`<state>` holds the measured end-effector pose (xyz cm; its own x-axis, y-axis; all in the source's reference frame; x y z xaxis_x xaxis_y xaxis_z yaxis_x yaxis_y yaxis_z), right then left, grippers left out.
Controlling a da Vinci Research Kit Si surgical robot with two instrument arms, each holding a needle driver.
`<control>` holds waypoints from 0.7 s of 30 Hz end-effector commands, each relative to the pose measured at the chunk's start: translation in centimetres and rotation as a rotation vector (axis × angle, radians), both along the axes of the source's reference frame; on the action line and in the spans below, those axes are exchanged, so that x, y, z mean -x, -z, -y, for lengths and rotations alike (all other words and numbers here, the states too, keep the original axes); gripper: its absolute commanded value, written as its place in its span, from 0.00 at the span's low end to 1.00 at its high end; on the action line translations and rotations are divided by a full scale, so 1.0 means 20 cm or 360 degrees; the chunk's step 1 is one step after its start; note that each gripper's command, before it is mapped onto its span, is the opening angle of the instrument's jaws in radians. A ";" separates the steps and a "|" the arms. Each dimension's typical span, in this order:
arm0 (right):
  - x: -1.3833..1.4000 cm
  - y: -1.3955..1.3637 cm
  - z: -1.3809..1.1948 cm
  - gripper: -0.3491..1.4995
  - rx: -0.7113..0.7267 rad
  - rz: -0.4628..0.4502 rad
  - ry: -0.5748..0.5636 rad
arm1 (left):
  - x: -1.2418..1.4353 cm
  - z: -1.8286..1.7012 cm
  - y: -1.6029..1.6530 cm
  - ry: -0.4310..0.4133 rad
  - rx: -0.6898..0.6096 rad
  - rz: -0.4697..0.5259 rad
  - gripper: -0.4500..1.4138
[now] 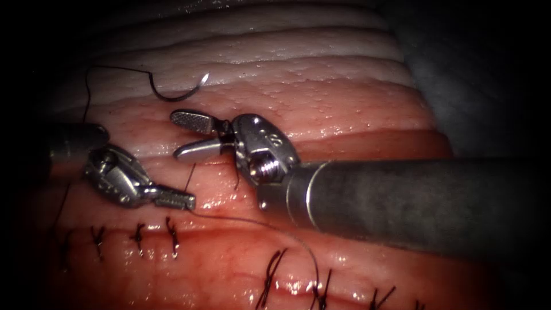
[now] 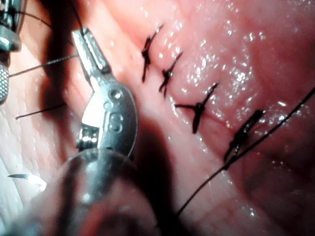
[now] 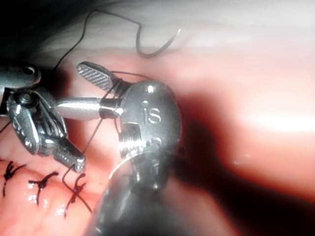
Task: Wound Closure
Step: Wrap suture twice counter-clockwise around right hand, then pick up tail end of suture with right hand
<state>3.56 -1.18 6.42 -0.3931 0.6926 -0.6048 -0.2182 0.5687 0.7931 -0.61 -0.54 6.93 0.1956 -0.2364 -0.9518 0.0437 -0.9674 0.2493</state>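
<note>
Needle (image 1: 182,92): lies free on the pale upper tissue (image 1: 321,109), well above the cut, not in the tissue and held by neither hand; its point curves up to the right, its thread (image 1: 86,97) trailing off the swaged end to the left

Thread, working strand (image 1: 275,229): runs from your left hand's tip across the red surface down toward the lower row of stitches; a further strand rises from that tip toward your right hand

Left hand (image 1: 175,200): clenched on the thread, just above the nearest stitch

Right hand (image 1: 186,135): released, jaws spread wide and holding nothing; thread appears to wind round it near the wrist, seen best in the right wrist view

Stitches (image 1: 138,235): a row of dark knots already sits along the cut below your left hand, and more (image 1: 270,275) along the lower line to the right

Progress, as a judgement: much of the closure looks done; the strand in your left hand is not yet tied down or trimmed

Containers: none entered
</note>
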 end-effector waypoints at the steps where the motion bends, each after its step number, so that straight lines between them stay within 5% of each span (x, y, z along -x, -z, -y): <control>1: -0.001 -0.005 0.001 0.52 -0.0005 0.0084 -0.0035 | 0.005 0.001 -0.001 0.0006 -0.0009 -0.0006 0.00; 11: 0.002 -0.007 0.002 0.55 0.0137 0.0597 -0.0149 | 0.013 0.002 0.005 0.0227 -0.0092 -0.0154 0.00; 21: -0.007 -0.012 0.005 0.54 0.0319 0.1099 -0.0001 | 0.014 -0.012 -0.001 0.0294 -0.0150 -0.0206 0.00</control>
<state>3.65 -1.31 6.63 0.1640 0.5396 -0.8258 -0.6281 0.7026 0.3344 -0.83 -0.29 6.92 0.0280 -0.1593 -0.9868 -0.1131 -0.9814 0.1552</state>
